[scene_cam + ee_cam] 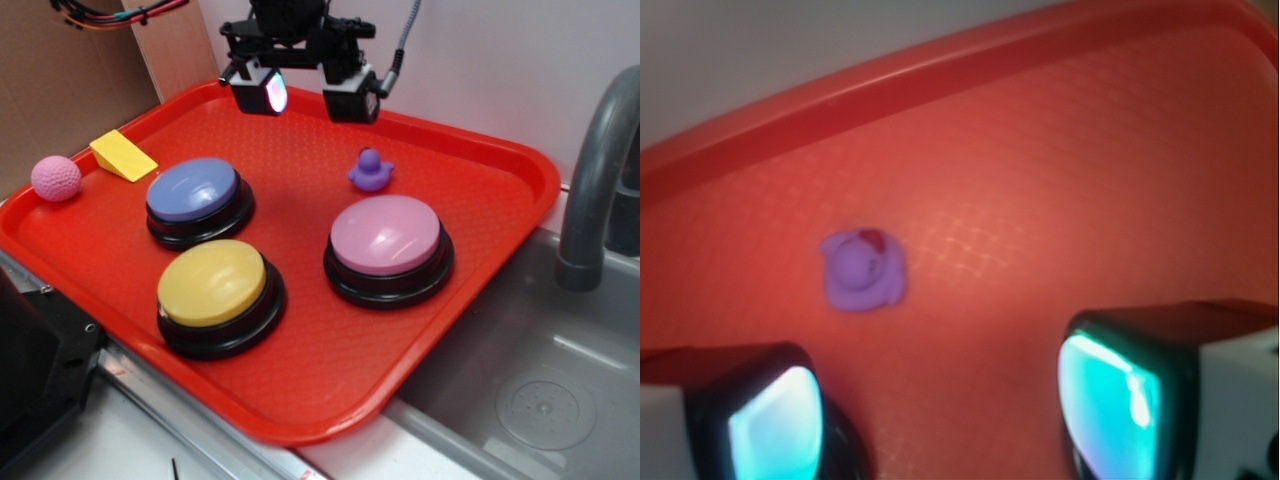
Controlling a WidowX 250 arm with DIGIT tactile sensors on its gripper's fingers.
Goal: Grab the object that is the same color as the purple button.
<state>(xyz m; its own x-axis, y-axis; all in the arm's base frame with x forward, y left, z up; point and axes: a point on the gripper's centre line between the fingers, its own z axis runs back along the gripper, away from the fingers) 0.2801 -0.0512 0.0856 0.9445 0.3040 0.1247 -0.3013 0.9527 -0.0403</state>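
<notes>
Three buttons [194, 190], one duck [370, 171], ball [56, 178], wedge [122, 155], tray [480, 200].

A pale, plain wall [500, 60] rises at the back, with brown cardboard panels [70, 90] standing at the left. At the right lies a grey sink [540, 390] with a round drain and a curved grey faucet [595, 170], under soft, even light.

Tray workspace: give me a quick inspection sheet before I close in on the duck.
Surface: red tray, beside a grey sink.
Job's things: purple duck upright on the tray, free; purple button on the tray's left part.
Clutter: pink button, yellow button, yellow wedge, pink ball.
Grippers: pincer open, empty, above the tray behind the duck.
Cables: bundle at top left.
Surroundings: faucet, cardboard.
</notes>
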